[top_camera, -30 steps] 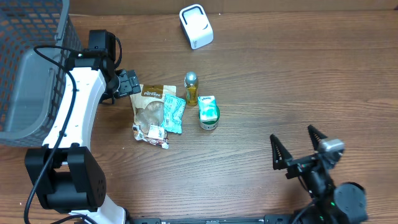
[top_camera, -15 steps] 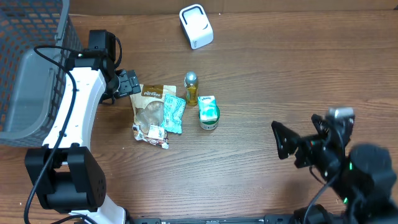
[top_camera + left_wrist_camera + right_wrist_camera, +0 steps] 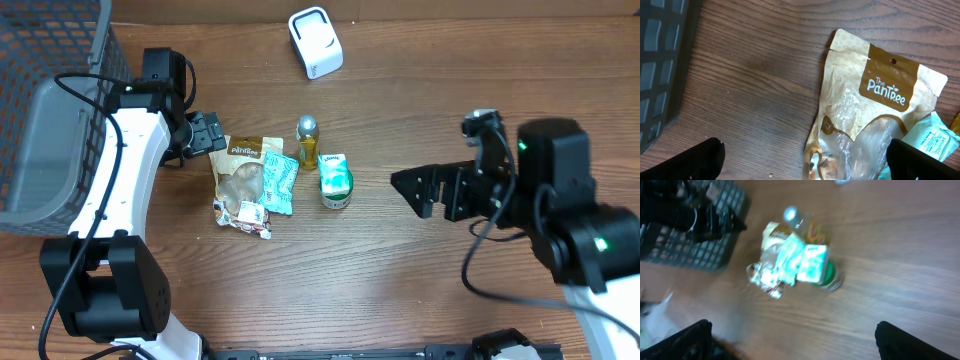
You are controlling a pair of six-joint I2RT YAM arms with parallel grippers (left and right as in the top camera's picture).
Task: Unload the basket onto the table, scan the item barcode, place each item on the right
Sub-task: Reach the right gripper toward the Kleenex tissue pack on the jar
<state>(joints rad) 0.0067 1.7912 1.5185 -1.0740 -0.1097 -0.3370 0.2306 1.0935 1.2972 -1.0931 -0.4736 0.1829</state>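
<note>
Several items lie in a cluster mid-table: a tan Pantree snack bag (image 3: 243, 165), a teal packet (image 3: 281, 183), a small yellow bottle (image 3: 307, 141) and a green can with a teal carton (image 3: 336, 181). A white boxy scanner (image 3: 315, 42) stands at the back. My left gripper (image 3: 216, 135) is open just left of the bag's top; in the left wrist view the bag (image 3: 875, 105) lies partly between its fingers (image 3: 695, 160). My right gripper (image 3: 412, 195) is open with nothing in it, right of the can. The right wrist view shows the cluster (image 3: 792, 262) blurred.
A dark mesh basket (image 3: 40, 90) with a grey liner fills the far left, close behind the left arm; it also shows at the left edge (image 3: 660, 60) of the left wrist view. Bare wood lies between the can and my right gripper.
My right arm has come up from the front right corner and swung left toward the cluster, its gripper still open. The left arm and the items have not moved.
</note>
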